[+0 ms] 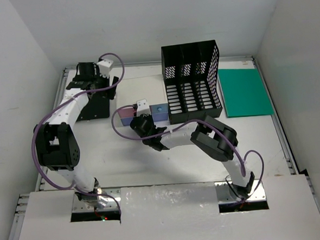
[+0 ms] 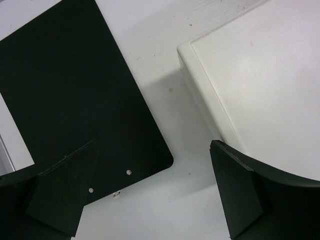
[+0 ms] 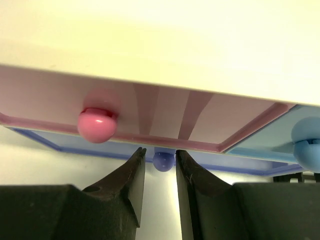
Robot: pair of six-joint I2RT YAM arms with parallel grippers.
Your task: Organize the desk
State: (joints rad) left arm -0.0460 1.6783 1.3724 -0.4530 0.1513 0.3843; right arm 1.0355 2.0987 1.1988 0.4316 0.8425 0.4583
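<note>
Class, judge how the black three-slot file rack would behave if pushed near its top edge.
The file rack is probably light: perforated walls, slots apparently empty. Standing tall on the desk, it might tip or slide easily. Its straight walls suggest it is stiff.

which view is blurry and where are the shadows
Right wrist: soft focus, the pink knob hazy up close. Left wrist: sharp, with a soft shadow on the desk beside the white box. Top external: even, diffuse light.

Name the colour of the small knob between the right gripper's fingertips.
The small knob is blue-violet; the right wrist view shows it best.
</note>
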